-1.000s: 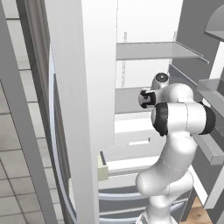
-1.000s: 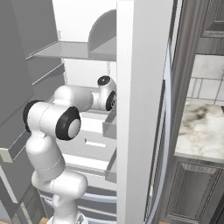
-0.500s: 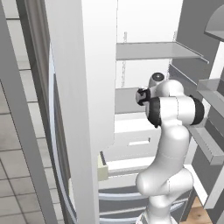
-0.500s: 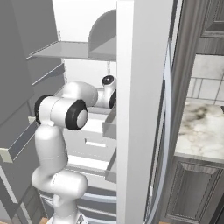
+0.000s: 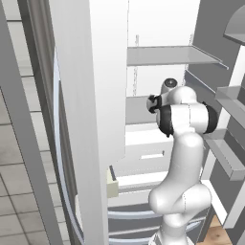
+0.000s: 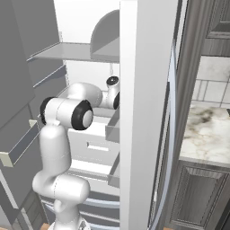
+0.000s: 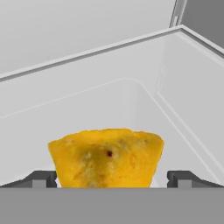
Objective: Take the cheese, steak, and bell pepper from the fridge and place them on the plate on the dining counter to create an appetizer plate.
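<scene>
Cheese lined up between our open fingers, grip not yet made

Cheese [image 7: 106, 157] is the thing in hand: the yellow-orange wedge sits low in the hand view, resting on the white floor of a fridge [image 5: 162, 57] compartment, right in front of us. Our gripper [image 7: 112, 178] stands with its jaws wide apart, one dark fingertip [image 7: 41, 178] to each side of the wedge, and nothing is clamped. Whether the tips already touch the cheese we cannot tell; they look just beside it.

We judge this to be the first pick of the three, with the reach nearly finished. The next move, as we see it, calls for easing a little further forward so the fingers straddle the body of the wedge, then closing squarely across its flanks. The chunk is small and irregular, so a skewed close could push it aside or let it slip.

The compartment is smooth and white, with a raised rim along its far edge and a wall close on one side, which leaves little room to swing. From the base views, our arm [image 5: 184, 143] reaches in between the open doors, below a pale grey shelf [image 5: 170, 55]. Outside, to the right, a veined marble countertop [image 6: 206, 139] sits over dark cabinets.
</scene>
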{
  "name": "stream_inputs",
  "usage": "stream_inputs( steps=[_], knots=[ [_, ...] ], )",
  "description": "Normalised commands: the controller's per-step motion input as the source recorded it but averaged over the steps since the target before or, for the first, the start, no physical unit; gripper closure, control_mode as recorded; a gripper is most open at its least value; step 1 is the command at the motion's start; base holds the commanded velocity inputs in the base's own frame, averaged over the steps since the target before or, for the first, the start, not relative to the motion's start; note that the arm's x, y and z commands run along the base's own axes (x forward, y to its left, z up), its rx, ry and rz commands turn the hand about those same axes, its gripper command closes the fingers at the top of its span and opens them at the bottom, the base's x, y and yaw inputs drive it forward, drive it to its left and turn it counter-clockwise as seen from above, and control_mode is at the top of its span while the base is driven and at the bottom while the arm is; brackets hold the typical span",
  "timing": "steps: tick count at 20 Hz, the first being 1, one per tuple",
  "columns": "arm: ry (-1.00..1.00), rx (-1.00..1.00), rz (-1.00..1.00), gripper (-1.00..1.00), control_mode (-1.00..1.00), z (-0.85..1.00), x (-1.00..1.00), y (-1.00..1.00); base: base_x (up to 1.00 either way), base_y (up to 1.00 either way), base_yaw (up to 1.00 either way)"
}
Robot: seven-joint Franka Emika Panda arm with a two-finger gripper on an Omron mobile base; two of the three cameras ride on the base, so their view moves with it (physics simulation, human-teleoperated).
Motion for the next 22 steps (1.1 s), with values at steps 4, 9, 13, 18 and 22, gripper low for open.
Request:
stream_inputs(
  steps=[4,9,13,18,22],
  knots=[
    [0.0,0.0,0.0,1.0,-1.0,-0.39,0.16,0.0,0.0,0.0,0.0],
    [0.0,0.0,0.0,1.0,-1.0,-0.62,0.05,0.0,0.0,0.0,0.0],
    [0.0,0.0,0.0,1.0,-1.0,-0.32,0.0,0.0,0.0,0.0,0.0],
    [0.0,0.0,0.01,1.0,-1.0,0.0,-0.17,0.03,0.0,0.0,0.0],
    [0.0,0.0,0.03,1.0,-1.0,0.0,-0.64,0.2,0.0,0.0,0.0]
  ],
)
